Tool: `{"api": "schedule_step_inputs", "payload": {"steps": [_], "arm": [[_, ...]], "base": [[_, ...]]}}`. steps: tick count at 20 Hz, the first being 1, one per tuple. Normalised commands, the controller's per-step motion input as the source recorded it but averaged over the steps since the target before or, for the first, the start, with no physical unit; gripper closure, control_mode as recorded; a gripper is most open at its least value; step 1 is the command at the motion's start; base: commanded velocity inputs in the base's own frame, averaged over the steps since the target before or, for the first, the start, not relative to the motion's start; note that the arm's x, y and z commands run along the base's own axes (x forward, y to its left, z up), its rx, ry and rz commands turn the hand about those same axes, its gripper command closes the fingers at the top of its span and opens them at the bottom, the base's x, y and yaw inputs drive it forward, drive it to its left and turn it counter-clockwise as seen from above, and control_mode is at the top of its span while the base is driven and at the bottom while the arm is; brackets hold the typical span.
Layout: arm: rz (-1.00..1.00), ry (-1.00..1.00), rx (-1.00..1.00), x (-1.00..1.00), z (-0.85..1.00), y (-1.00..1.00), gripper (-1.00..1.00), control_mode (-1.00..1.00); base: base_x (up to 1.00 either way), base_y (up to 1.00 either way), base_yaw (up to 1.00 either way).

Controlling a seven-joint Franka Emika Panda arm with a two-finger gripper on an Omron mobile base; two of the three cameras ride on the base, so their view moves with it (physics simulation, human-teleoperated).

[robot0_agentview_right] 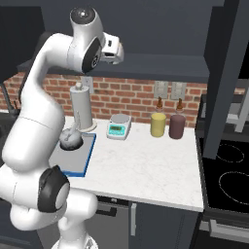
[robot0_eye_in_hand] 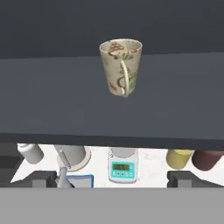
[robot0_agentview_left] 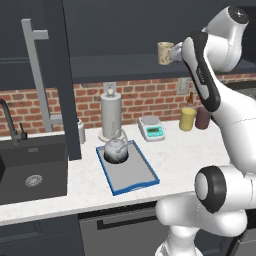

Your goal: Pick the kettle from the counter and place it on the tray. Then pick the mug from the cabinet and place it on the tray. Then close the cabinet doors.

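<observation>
Marble counter (robot0_agentview_left: 190, 150) with kettle (robot0_agentview_left: 116, 148) on tray (robot0_agentview_left: 145, 172), mug (robot0_eye_in_hand: 121, 67) on cabinet shelf (robot0_eye_in_hand: 52, 100) (tool (robot0_eye_in_hand: 112, 178) spread open).

One kettle (robot0_agentview_left: 116, 148), one tray (robot0_agentview_left: 131, 174), one mug (robot0_eye_in_hand: 121, 66), one scale (robot0_agentview_left: 152, 128), two jars (robot0_agentview_right: 157, 124).

Kettle (robot0_agentview_left: 115, 148) – shiny grey metal; mug (robot0_eye_in_hand: 122, 66) – glazed cream ceramic w/ print; counter (robot0_agentview_left: 180, 155) – smooth white marble-look.

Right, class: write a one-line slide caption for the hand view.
Open gripper faces the cream mug on the cabinet shelf, handle toward the camera.
</observation>
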Motion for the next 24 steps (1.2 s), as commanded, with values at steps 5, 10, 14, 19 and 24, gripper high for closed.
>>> {"api": "schedule_step_inputs", "payload": {"steps": [5,10,14,19,24], "arm": [[0.00,0.00,0.02,0.44,-0.04,0.00,-1.00,-1.00],[0.00,0.00,0.03,0.45,-0.06,0.00,-1.00,-1.00],[0.00,0.00,0.02,0.42,-0.09,0.00,-1.00,-1.00],[0.00,0.00,0.01,0.35,-0.10,0.00,-1.00,-1.00],[0.00,0.00,0.01,0.33,-0.07,0.00,-1.00,-1.00]], "base": [[0.00,0.00,0.00],[0.00,0.00,0.00],[0.00,0.00,0.00],[0.00,0.00,0.00],[0.00,0.00,0.00]]}}
